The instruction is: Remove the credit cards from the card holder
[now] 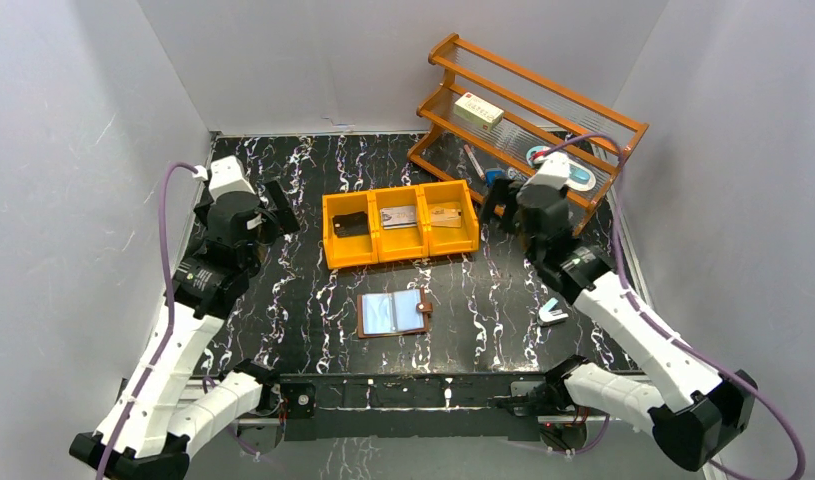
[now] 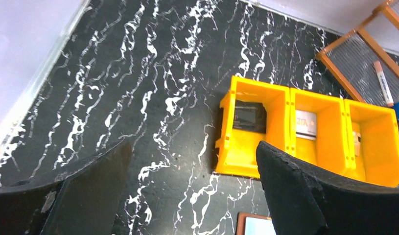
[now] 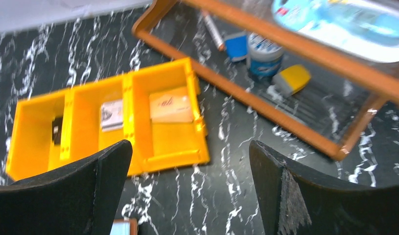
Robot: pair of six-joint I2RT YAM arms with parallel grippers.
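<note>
Both arms hover by the orange bin (image 1: 403, 252), the left gripper (image 2: 192, 152) off its left end and the right gripper (image 3: 190, 147) off its right, jaws spread wide, nothing held. The credit cards (image 1: 399, 216) lie inside it, one per compartment: dark, silvery, tan. The card holder (image 1: 393, 313) lies open just in front of the bin.

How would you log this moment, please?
left claw open; right claw open; card holder lying open; cards in orange bin
</note>
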